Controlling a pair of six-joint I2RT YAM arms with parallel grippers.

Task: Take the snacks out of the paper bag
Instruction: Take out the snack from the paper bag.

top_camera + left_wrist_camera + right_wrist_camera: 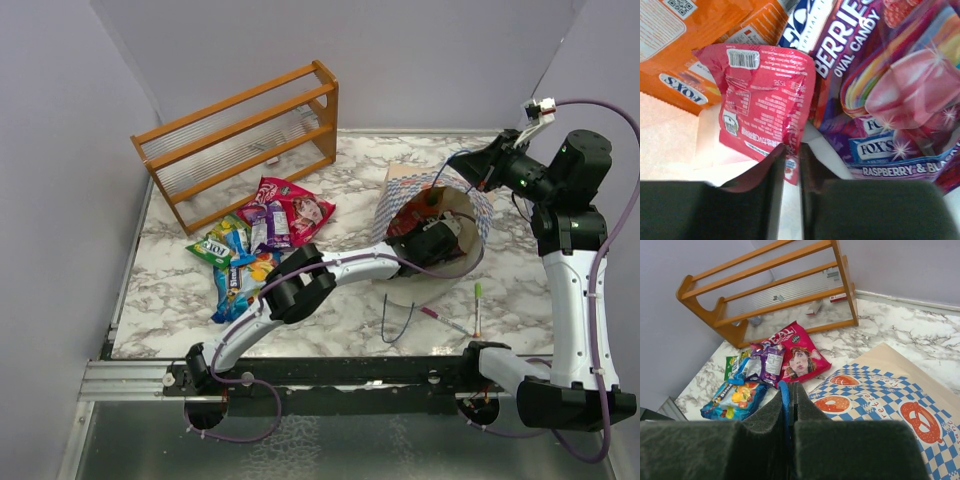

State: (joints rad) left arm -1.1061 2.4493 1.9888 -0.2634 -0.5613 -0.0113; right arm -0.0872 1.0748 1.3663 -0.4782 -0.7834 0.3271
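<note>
The paper bag is cream with a blue checked band and orange-red pretzel emblems. It sits right of centre on the table with its mouth gaping wide, can't really tell if it's upright or tipped. Its blue cord handle is pinched in the right tool. Inside there's a crinkled red packet nipped at its edge by the left tool, plus an orange one and a purple berry one. Left of the bag is a loose overlapping heap of snacks: pink, purple, green-yellow, blue.
</note>
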